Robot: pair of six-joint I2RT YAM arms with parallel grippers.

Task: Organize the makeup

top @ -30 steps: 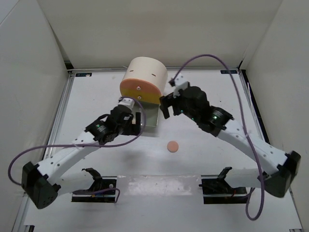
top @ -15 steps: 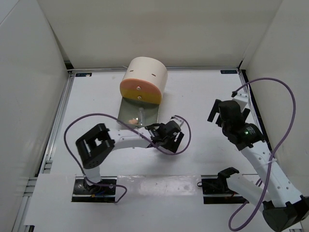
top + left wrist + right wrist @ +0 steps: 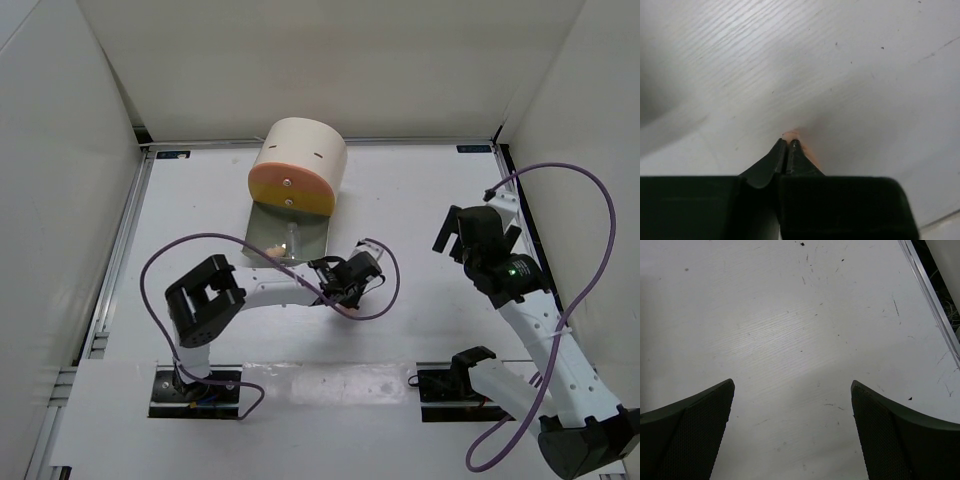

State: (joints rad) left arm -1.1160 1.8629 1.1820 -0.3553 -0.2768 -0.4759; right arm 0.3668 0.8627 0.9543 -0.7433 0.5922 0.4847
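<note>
Of the makeup, a peach sponge (image 3: 809,153) shows only as a thin sliver at the tips of my left gripper (image 3: 789,142), low over the white table. Its fingers are pressed together with that peach edge pinched between them. In the top view the left gripper (image 3: 352,292) sits at mid-table and hides the sponge. My right gripper (image 3: 455,236) hangs at the right side, open, and the right wrist view shows only bare table between its fingers (image 3: 705,425); the right gripper (image 3: 792,385) holds nothing.
A big cream cylinder box (image 3: 300,150) with an orange drawer front (image 3: 288,188) stands at the back centre. A shiny grey flat tray (image 3: 305,238) lies in front of it with a small pale item on it. A metal table rail (image 3: 932,300) runs along the right.
My left arm swung from the box down to the sponge at mid-table and its gripper went from open to shut on it. My right arm pulled back to the right, still open.
</note>
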